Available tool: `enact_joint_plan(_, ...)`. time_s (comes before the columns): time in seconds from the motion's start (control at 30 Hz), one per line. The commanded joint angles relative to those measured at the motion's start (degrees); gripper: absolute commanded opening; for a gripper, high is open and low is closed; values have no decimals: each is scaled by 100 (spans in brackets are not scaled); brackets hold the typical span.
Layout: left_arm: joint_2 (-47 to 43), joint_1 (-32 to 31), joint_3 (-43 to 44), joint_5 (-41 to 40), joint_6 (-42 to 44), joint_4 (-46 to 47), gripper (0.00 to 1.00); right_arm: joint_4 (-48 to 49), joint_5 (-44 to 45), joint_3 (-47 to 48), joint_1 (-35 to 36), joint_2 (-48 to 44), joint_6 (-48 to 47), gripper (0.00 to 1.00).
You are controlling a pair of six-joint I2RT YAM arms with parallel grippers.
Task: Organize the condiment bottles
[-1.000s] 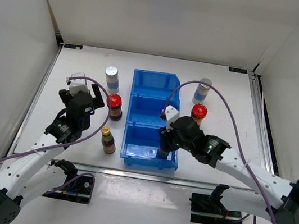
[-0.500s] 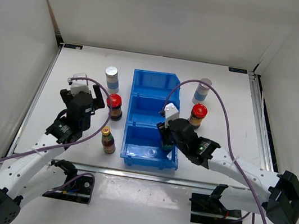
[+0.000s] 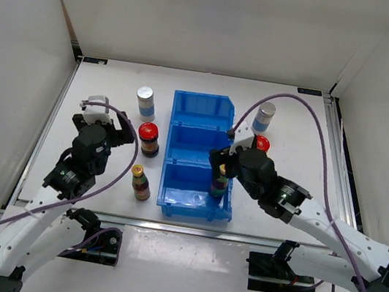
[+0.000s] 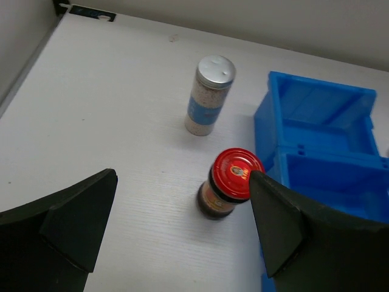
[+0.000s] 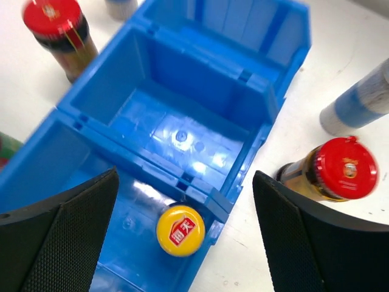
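Beside the bin (image 3: 201, 101), two red-capped jars (image 3: 148, 139) (image 3: 261, 142); two silver-lidded bottles (image 3: 145, 101) (image 3: 263, 116)

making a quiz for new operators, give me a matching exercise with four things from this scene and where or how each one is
Things:
1 yellow-capped bottle below the right gripper
2 other yellow-capped bottle
3 red-capped jar ahead of the left gripper
4 right gripper

Places or states:
A on the table, left of the bin's nearest compartment
B open
C inside the bin's nearest compartment
D on the table, left of the bin's middle compartment

Pairs: 1-C, 2-A, 3-D, 4-B
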Motion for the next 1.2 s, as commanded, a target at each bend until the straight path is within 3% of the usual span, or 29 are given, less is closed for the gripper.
enact_joint_plan(0.0,-143,-22,446,914,-212,-725,100,-232,253,398,16,-393,66,94)
enact_joint_plan(0.13,-520,-22,360,1698,-713,-1043,100,-145,419,513,16,-771,-240,95)
enact_joint_plan(0.33,-785,-22,-589,2464,-1258,-1043,100,-198,420,680,16,-667,-488,95)
enact_joint_plan(0.53,-277,-215,-678,2921,-873,-709,100,-145,367,574,16,-606,-488,96)
enact_joint_plan(1.0,-188,-426,-740,2974,-916,-734,100,-250,428,522,16,-658,-426,96)
enact_joint_plan(1.17,6,-426,-740,2904,-1030,-937,92,-250,481,522,16,-658,-426,96)
